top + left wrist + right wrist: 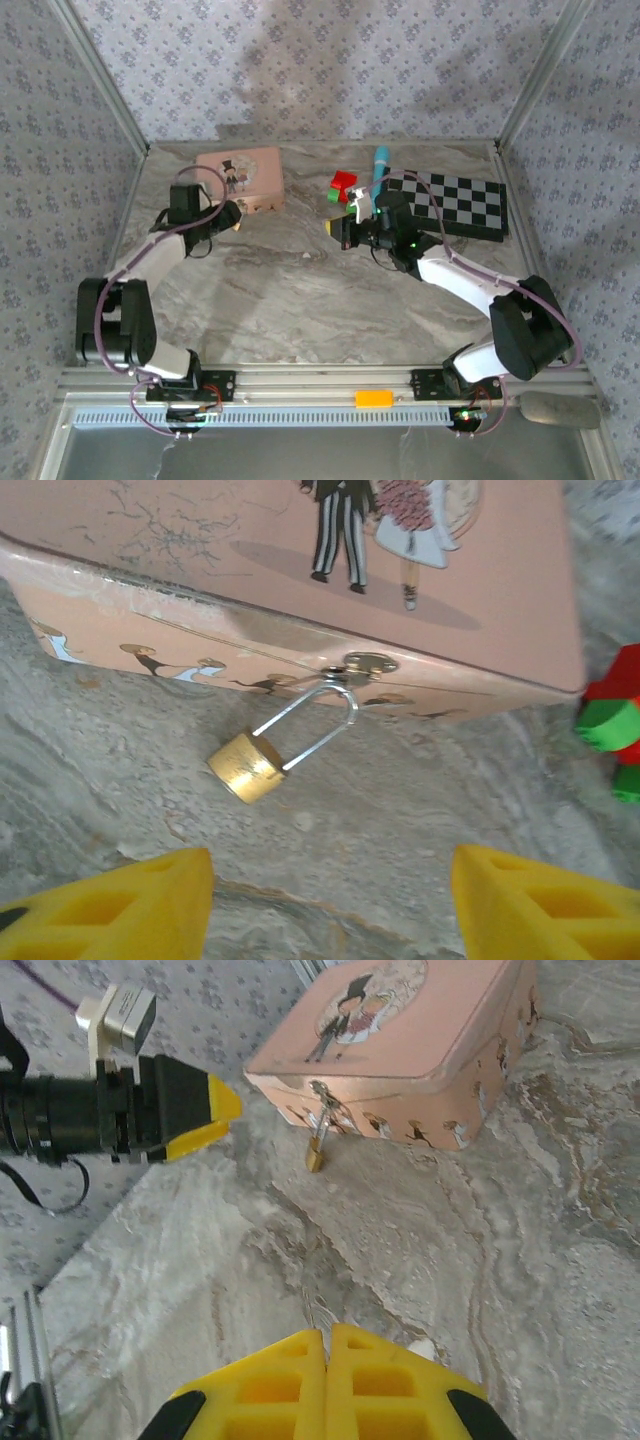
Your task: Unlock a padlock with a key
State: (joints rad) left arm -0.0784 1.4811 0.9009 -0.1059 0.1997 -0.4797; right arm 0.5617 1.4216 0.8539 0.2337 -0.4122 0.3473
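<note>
A small brass padlock (247,767) lies on the marble table, its thin shackle hooked through the hasp (360,665) of the pink box (200,540). My left gripper (330,900) hovers just short of the padlock, open, with nothing between its yellow fingers. From the right wrist view the padlock (315,1157) hangs at the box's front, with the left gripper (215,1110) beside it. My right gripper (327,1345) is shut, and a thin pale sliver, the key (316,1310), pokes out from its tips toward the padlock. In the top view the two grippers (232,215) (335,228) face each other.
Red and green blocks (343,186) sit right of the pink box (240,178), with a teal stick (379,165) and a checkerboard (455,203) further right. Patterned walls close the table's back and sides.
</note>
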